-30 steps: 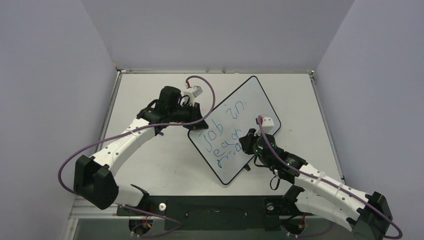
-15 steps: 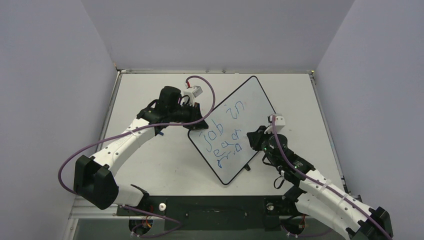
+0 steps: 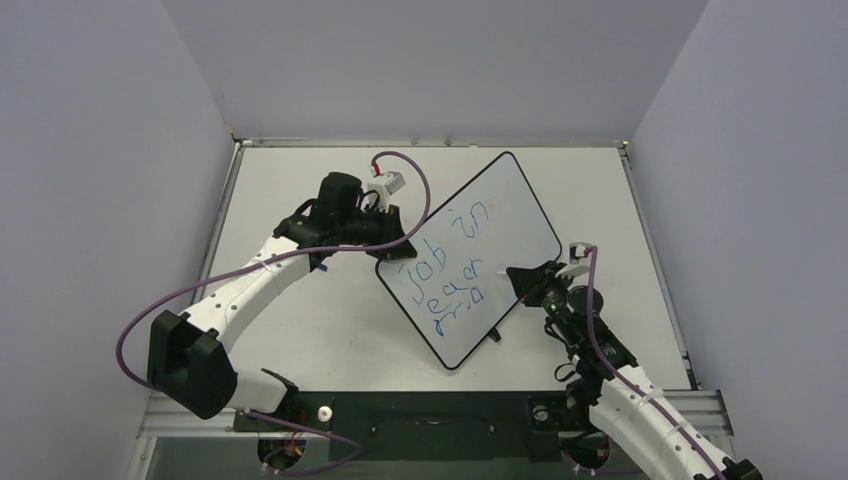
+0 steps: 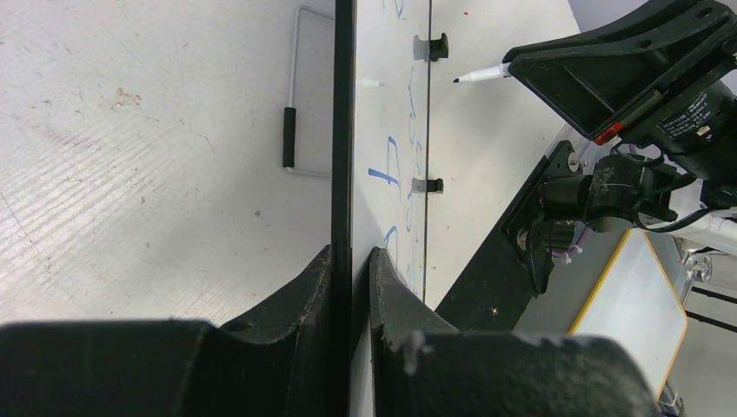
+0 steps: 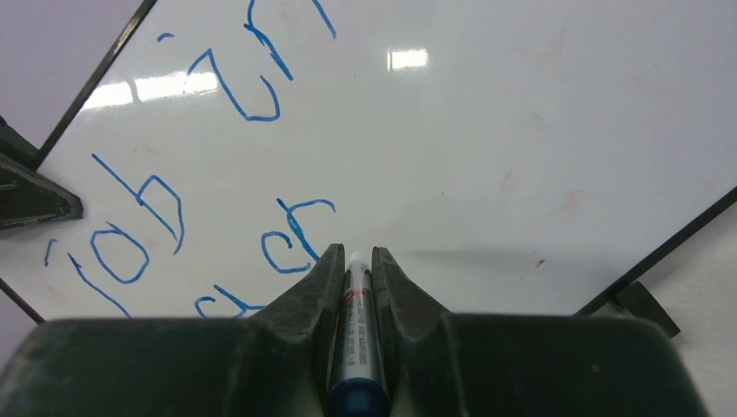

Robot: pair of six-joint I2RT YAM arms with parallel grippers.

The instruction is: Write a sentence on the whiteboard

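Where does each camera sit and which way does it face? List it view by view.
Top external: above and behind the bases, looking down on the table; left arm, right arm and the whiteboard between them show.
Left wrist: on the left gripper, looking along the whiteboard's edge; its jaws clamp it.
Right wrist: on the right gripper, facing the sentence; its jaws hold a marker.
Shared: the left wrist view also catches the right gripper and marker.
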